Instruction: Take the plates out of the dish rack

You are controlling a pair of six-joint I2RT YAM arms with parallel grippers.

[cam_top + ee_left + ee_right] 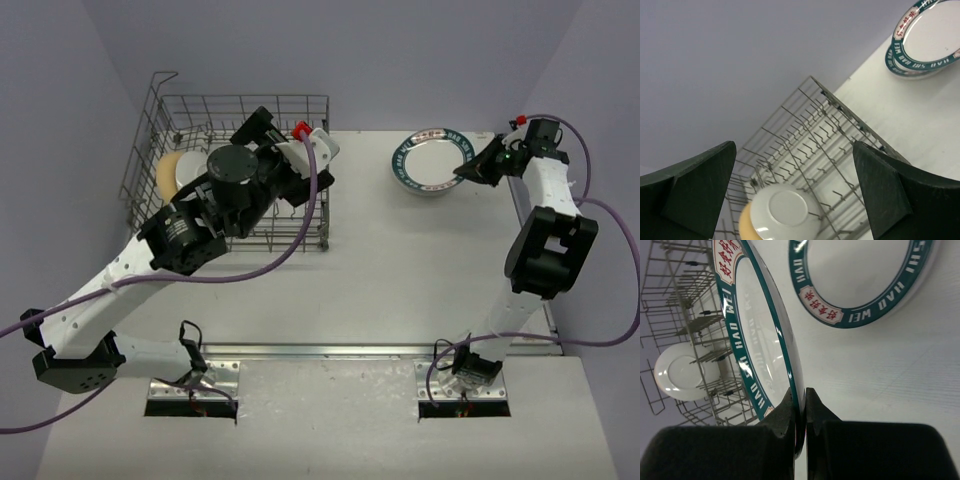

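L grip (792,167) apart over dish rack (812,127) | R grip (799,396) clamped on plate (757,340), prob. above stack (865,285)

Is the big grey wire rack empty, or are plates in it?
Not empty. The grey wire dish rack holds a white round plate standing among its tines, with a tan plate just behind it.

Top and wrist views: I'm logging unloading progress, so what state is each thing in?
Rack: holds two plates.
White plate: upright in rack.
Tan plate: upright beside it.
Held plate: tilted, rim clamped.
Table plate: flat on table.
Left jaws: open, empty.
Right jaws: shut on held plate.
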